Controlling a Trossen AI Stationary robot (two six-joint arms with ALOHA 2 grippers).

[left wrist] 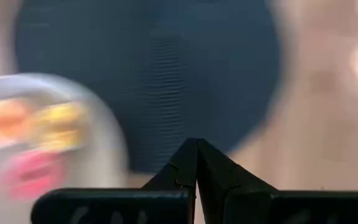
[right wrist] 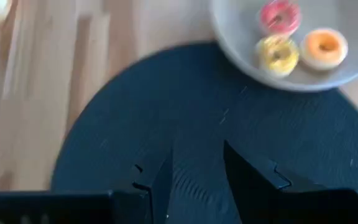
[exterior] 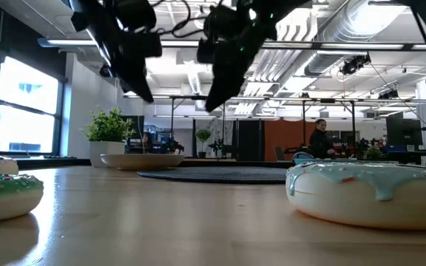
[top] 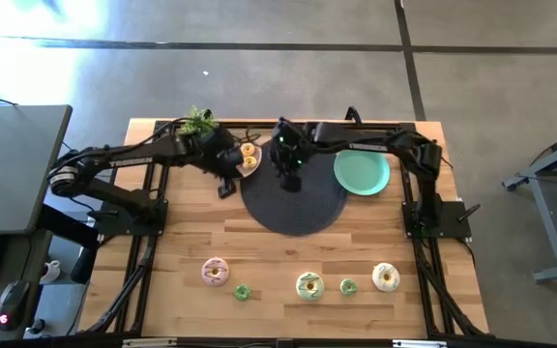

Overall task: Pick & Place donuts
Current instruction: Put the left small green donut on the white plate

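Five donuts lie in a row near the table's near edge: a pink one [top: 216, 272], a mini green one [top: 242, 291], a larger green-and-white one [top: 309, 285], another mini green one [top: 347, 287] and a white one [top: 386, 277]. Three mini donuts, pink [right wrist: 278, 15], yellow [right wrist: 278, 53] and orange [right wrist: 324, 47], sit on the beige plate [right wrist: 241, 59]. My left gripper [top: 226, 187] [left wrist: 196, 144] hovers shut beside that plate, holding nothing. My right gripper [top: 292, 184] [right wrist: 197, 163] hangs open above the black mat [top: 293, 205], empty.
A teal plate [top: 362, 173] lies right of the mat, under the right arm. A small potted plant [top: 199, 120] stands at the far edge behind the beige plate. Bare wood stretches between the mat and the row of donuts. People stand in the room beyond the table.
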